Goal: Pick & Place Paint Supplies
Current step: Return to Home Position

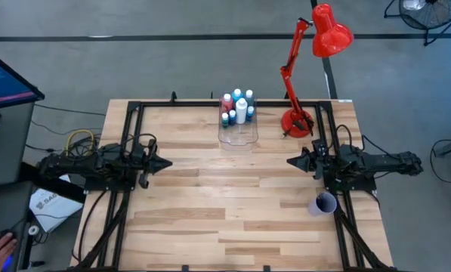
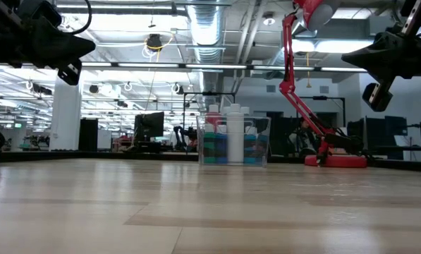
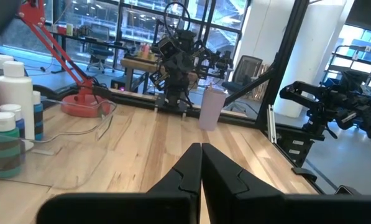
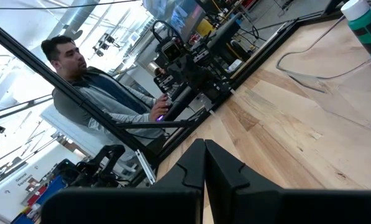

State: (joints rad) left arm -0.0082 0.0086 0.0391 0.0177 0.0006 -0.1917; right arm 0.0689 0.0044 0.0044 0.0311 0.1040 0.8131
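Several small paint bottles (image 1: 237, 107), white, blue-green and pink-red, stand upright inside a clear box (image 1: 239, 134) at the table's far middle; the low view shows the bottles (image 2: 233, 134) behind the box's clear wall. My left gripper (image 1: 169, 162) hovers shut above the table's left side, pointing level toward the right. My right gripper (image 1: 289, 160) hovers shut above the right side, pointing level toward the left. Both stay well short of the box. In the wrist views my left gripper (image 3: 201, 163) and my right gripper (image 4: 204, 160) have nothing between their fingers.
A red desk lamp (image 1: 308, 68) stands on its round base (image 1: 296, 122) at the far right, next to the box. A small purple cup (image 1: 323, 203) stands near the right edge. Black frame rails (image 1: 127, 128) run along both sides. A person (image 4: 92, 93) sits beyond the table's left side.
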